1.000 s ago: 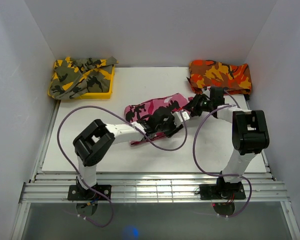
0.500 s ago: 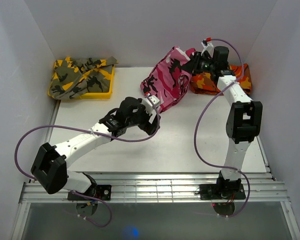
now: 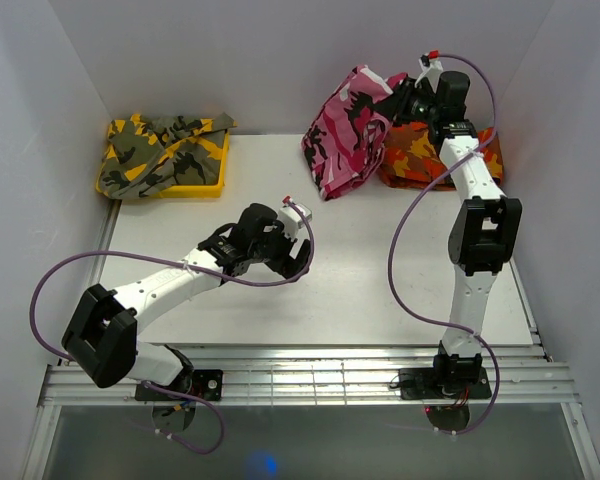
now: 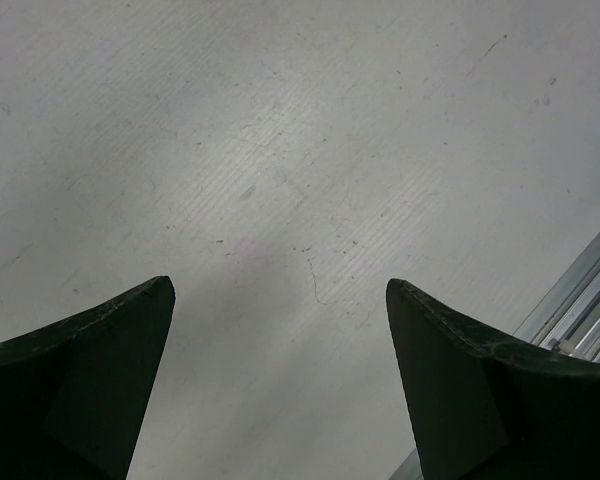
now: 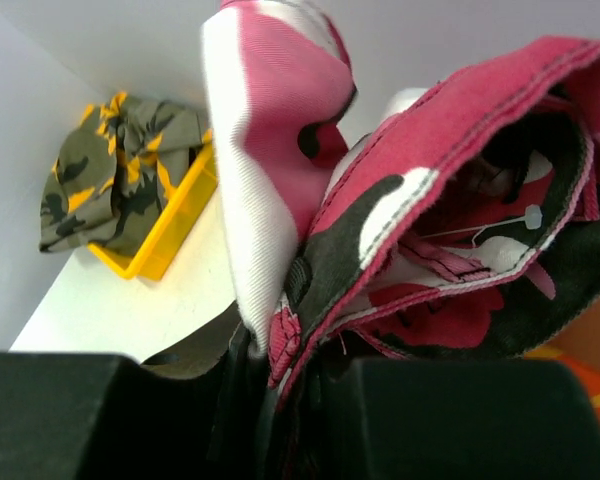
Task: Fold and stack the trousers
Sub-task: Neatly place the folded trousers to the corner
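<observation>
- Right tool [image 3: 408, 97] — clenched on the trousers [image 3: 345, 130]. A second ago it was low over the mid-tabletop; now it is raised, with the bunched cloth hanging from it clear of the tabletop [image 3: 380, 290].
- Left tool [image 3: 292, 252] — released. It was on the cloth a second ago and now stands spread wide over bare tabletop, with the trousers well beyond it.
- Orange-red garment [image 3: 420, 165] — just under the right tool. This is likely the stack, so only the set-down seems left to do.
- Writing: none legible. A white tag pin [image 5: 529, 215] shows in the cloth, with no label on it.

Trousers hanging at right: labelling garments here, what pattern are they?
The trousers are pink, white, black camouflage; best in right wrist view.
</observation>
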Robot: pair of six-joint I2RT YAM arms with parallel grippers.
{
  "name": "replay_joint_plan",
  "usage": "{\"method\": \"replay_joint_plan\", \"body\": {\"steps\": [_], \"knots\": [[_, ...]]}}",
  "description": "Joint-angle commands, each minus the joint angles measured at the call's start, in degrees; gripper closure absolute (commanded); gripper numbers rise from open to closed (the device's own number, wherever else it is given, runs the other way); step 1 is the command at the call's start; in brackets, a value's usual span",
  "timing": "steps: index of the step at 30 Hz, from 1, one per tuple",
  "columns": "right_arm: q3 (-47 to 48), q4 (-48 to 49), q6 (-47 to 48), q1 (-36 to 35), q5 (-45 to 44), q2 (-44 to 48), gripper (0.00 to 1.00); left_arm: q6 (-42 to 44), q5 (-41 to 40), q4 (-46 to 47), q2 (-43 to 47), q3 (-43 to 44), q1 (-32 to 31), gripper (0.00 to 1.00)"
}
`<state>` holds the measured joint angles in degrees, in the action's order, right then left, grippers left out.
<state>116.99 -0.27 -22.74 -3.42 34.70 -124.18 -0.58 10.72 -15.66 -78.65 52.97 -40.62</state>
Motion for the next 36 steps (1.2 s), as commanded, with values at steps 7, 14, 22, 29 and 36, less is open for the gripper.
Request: {"method": "replay_joint_plan", "body": {"steps": [7, 14, 22, 29, 36], "knots": [[7.1, 13.1, -5.7, 2.4, -5.8, 3.7, 0.92, -0.7, 0.0, -0.6, 1.4, -0.3, 0.3, 0.02], [10.4, 13.8, -8.8, 4.7, -7.4, 3.6, 0.92, -1.0, -0.2, -0.5, 1.4, -0.9, 0.3, 0.02], [12.7, 15.1, -9.5, 8.5, -7.6, 2.2, 0.92, -0.7, 0.0, -1.0, 1.4, -0.9, 0.3, 0.02], [11.8, 14.0, -8.4, 11.2, -7.2, 2.3, 0.92, -0.6, -0.2, -1.4, 0.7, -0.6, 0.4, 0.02], [3.5, 8.0, -2.8, 13.1, -4.8, 3.2, 0.92, -0.3, 0.2, -2.1, -1.0, 0.2, 0.4, 0.02]]}}
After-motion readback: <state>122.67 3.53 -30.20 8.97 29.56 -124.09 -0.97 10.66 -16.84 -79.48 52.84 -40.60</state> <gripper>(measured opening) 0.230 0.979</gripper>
